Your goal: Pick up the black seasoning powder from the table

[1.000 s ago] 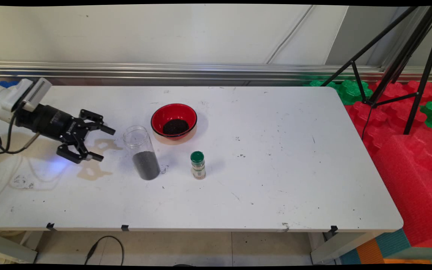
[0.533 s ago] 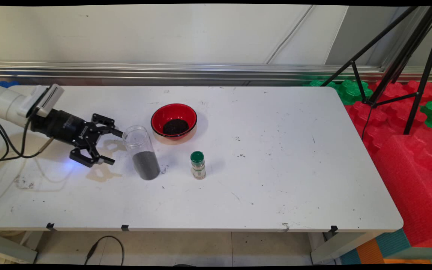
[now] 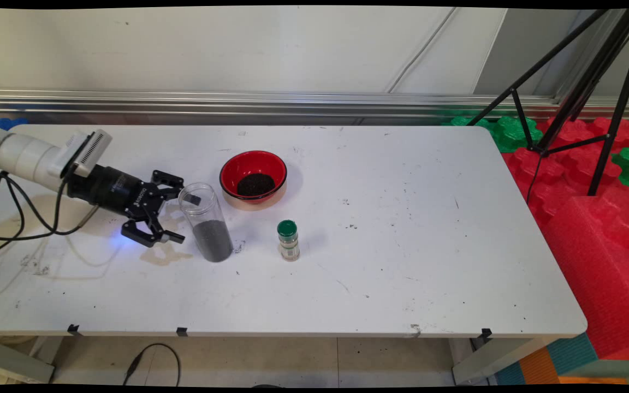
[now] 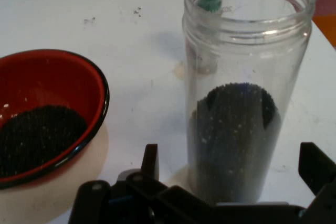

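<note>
Clear plastic, open at the top, and dark at the bottom — that is the jar (image 3: 206, 222), standing upright on the white table (image 3: 380, 262) with black granules filling roughly its lower half. The black hand (image 3: 185, 219) lies low and tilted downward at the jar's left side, its two fingers spread wide, one tip (image 3: 193, 200) reaching behind the jar's rim and seen through the plastic, the other (image 3: 175, 237) in front, close to the jar's lower wall. From the hand's own camera the jar (image 4: 242, 93) rises square between the two fingers; the left finger (image 4: 150, 162) stands just beside the jar's base and the right finger (image 4: 315, 167) a little apart from it — whether either one touches the plastic is hard to say from here.

Just behind and to the right of the jar sits a red bowl (image 3: 253, 173) with a black rim, upright, holding a patch of the same dark granules; in the hand view the bowl (image 4: 47, 114) fills the left side. Farther right and nearer the front edge stands a small spice bottle (image 3: 288, 240) with a green cap, well apart from the hand. Black cables (image 3: 14, 213) droop from the white arm (image 3: 25, 158) at the left. A pale brownish shadow (image 3: 164, 254) marks the table just under the hand.
</note>
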Controlling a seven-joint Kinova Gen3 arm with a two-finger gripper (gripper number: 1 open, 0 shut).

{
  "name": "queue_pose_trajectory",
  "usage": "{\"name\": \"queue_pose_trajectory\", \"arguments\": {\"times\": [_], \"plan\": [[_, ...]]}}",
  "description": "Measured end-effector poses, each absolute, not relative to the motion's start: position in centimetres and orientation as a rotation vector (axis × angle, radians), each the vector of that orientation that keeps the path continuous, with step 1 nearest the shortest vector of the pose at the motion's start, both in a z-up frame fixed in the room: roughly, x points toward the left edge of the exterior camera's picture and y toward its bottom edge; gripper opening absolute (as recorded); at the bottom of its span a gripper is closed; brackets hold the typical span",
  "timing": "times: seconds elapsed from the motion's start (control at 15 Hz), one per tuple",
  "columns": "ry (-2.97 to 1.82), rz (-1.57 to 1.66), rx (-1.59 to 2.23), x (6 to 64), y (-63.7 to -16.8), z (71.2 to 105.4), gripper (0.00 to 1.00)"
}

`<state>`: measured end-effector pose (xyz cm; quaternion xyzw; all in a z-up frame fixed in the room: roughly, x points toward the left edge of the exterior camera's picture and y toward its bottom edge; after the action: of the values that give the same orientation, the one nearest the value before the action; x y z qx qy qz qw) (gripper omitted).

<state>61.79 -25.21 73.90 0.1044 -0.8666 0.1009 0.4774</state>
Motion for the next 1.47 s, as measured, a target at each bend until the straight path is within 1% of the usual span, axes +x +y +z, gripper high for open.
{"name": "queue_pose_trajectory", "arguments": {"times": [0.47,1.47], "plan": [[-2.081,0.242,0.229,60.0,-26.3,72.4,1.0],[-2.04,0.234,0.207,57.7,-27.4,71.1,1.0]]}}
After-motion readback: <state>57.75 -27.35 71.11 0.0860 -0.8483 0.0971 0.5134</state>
